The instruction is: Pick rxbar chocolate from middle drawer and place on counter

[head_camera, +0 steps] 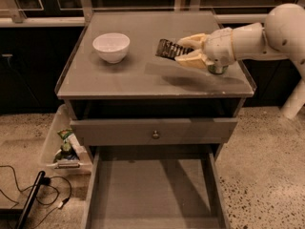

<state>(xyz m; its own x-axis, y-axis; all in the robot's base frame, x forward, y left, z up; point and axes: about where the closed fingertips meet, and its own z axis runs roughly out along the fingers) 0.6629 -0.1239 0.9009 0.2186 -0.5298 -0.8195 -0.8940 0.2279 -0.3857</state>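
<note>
I see the rxbar chocolate (167,48) pinched at its right end between the two fingers of the gripper (185,50), which are closed down onto it. The bar juts out to the left, raised over the counter (138,80), and its shadow falls on the top beneath. A white bowl (111,46) sits well to its left. Below, the middle drawer (152,194) stands pulled out.

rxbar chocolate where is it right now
In the camera view, the rxbar chocolate is clamped in the gripper, above the right half of the counter, right of the white bowl.
</note>
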